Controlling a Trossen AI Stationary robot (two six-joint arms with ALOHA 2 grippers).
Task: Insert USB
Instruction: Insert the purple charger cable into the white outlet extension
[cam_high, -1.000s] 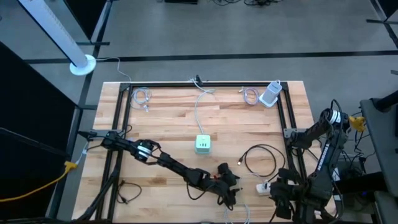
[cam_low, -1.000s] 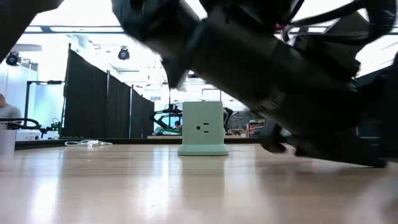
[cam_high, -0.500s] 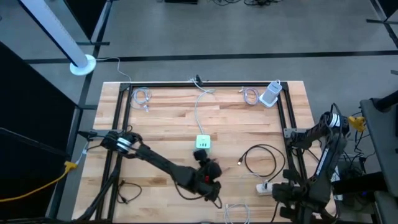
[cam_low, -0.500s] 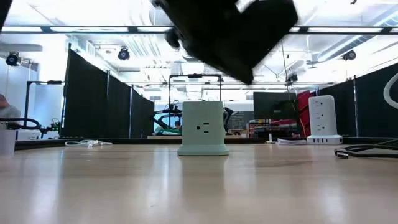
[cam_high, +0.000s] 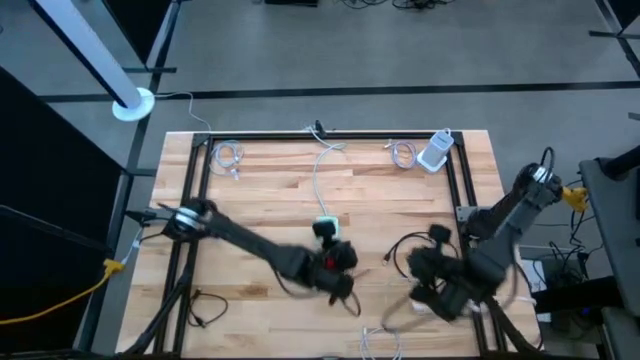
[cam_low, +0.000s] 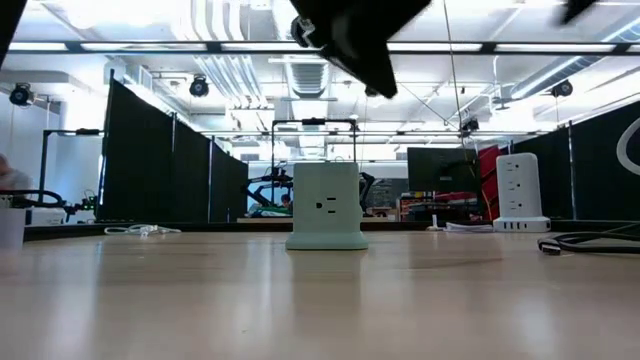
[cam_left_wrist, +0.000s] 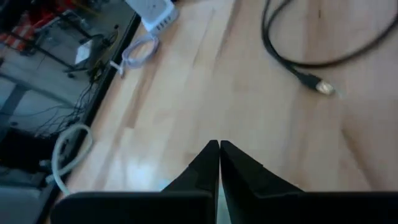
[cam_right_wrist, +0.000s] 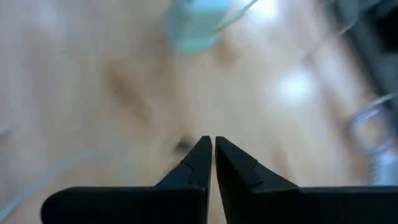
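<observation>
Low view looked level across a pale wooden table (cam_low: 300, 300) to the mint-green power cube (cam_low: 325, 205) standing upright at its middle, a socket on the face toward the camera, with a white tower charger (cam_low: 517, 195) farther back on the right and a black cable (cam_low: 590, 240) lying at the right edge. Beyond the table stood black curtain partitions (cam_low: 165, 165), ceiling lights and a monitor. From above, the table showed butcher-block planks inside a black frame (cam_high: 200, 180), on a grey floor. The left gripper (cam_high: 325, 232), fingers pressed together, hung just beside the power cube. The right gripper (cam_high: 418, 262), fingers also together, was over the coiled black cable, whose USB plug (cam_left_wrist: 323, 88) lay on the wood. Small coiled white cables (cam_high: 228, 156) lay near the far corners.
</observation>
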